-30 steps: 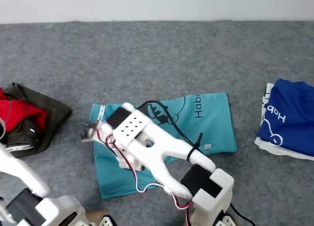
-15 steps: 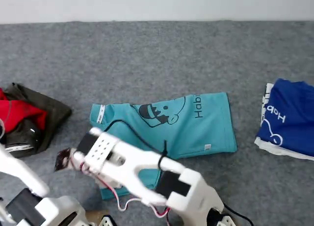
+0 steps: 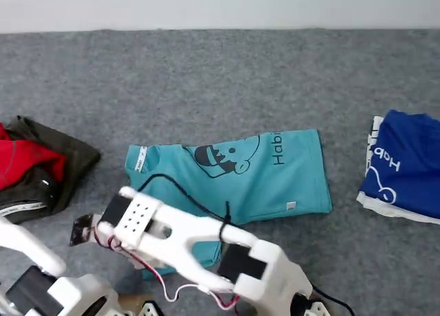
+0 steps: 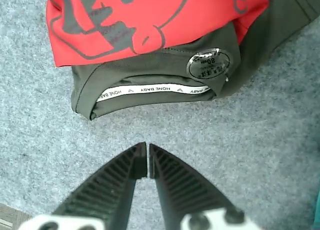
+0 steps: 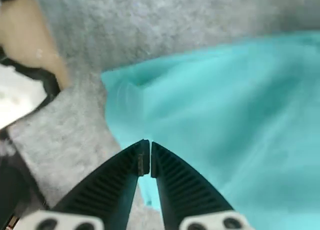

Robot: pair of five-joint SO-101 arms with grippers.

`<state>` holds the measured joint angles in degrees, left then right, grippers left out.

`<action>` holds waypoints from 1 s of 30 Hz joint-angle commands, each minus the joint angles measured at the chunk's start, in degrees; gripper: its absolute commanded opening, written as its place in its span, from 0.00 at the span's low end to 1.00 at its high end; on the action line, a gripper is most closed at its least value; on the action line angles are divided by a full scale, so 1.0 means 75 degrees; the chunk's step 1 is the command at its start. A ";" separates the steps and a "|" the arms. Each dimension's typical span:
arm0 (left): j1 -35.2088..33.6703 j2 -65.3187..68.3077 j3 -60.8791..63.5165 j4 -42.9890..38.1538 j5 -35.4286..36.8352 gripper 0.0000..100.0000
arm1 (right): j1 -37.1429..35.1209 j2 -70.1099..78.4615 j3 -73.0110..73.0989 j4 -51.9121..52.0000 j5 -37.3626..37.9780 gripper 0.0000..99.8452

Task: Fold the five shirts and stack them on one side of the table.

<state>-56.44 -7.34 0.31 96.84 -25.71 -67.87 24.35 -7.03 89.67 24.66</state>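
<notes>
A teal shirt [image 3: 275, 178] lies spread in the middle of the grey table. My right arm stretches leftward over its near left part, and the right gripper [image 3: 78, 231] hangs shut there, by the shirt's near border. In the right wrist view that gripper [image 5: 145, 160] is shut with nothing in it, above the border of the teal shirt [image 5: 225, 115]. A red shirt [image 3: 24, 158] rests folded on a dark olive shirt [image 3: 69, 154] at the left. My left gripper [image 4: 148, 162] is shut and empty over bare carpet, close to the olive shirt [image 4: 165, 75] and red shirt [image 4: 150, 20].
A folded blue shirt [image 3: 405, 165] lies at the right edge. The left arm [image 3: 27, 244] rises from the near left corner, and the right arm's base [image 3: 268, 281] stands at the front centre. A pale wall runs along the table's back edge.
My right arm has swung left and toward the front, from above the teal shirt's left part to above its near border. The shirts have stayed where they were.
</notes>
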 commanded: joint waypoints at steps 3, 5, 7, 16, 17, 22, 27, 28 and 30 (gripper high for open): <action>0.0000 -0.0387 -0.0369 0.0070 -0.0070 0.02 | 0.0100 -0.0709 -0.0375 0.0885 -0.0105 0.11; 0.0012 -0.0387 -0.0369 0.0047 -0.0070 0.02 | -0.0006 -0.0709 -0.0375 0.1026 -0.0105 0.18; 0.0012 -0.0375 -0.0369 0.0047 -0.0070 0.02 | -0.0064 -0.0709 -0.0375 0.0979 -0.0105 0.21; -0.0012 -0.0375 -0.0358 0.0047 -0.0094 0.02 | -0.0686 -0.0697 0.0996 -0.0205 -0.0117 0.21; -0.0012 -0.0375 -0.0358 0.0047 -0.0094 0.02 | -0.0709 -0.0697 0.1196 -0.0381 -0.0129 0.21; 0.0000 -0.0375 -0.0358 0.0047 -0.0094 0.02 | -0.0545 -0.0697 0.2110 -0.1483 -0.0305 0.21; 0.0000 -0.0375 -0.0358 0.0059 -0.0094 0.02 | -0.0123 -0.0697 0.2590 -0.2221 -0.0305 0.21; 0.0000 -0.0375 -0.0358 0.0070 -0.0094 0.02 | -0.0041 -0.0697 0.2661 -0.2315 -0.0281 0.19; 0.0000 -0.0375 -0.0358 0.0082 -0.0094 0.02 | 0.0100 -0.0639 0.2801 -0.2526 -0.0258 0.13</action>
<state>-56.44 -7.34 0.31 96.84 -25.71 -69.80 18.81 13.19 74.29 22.81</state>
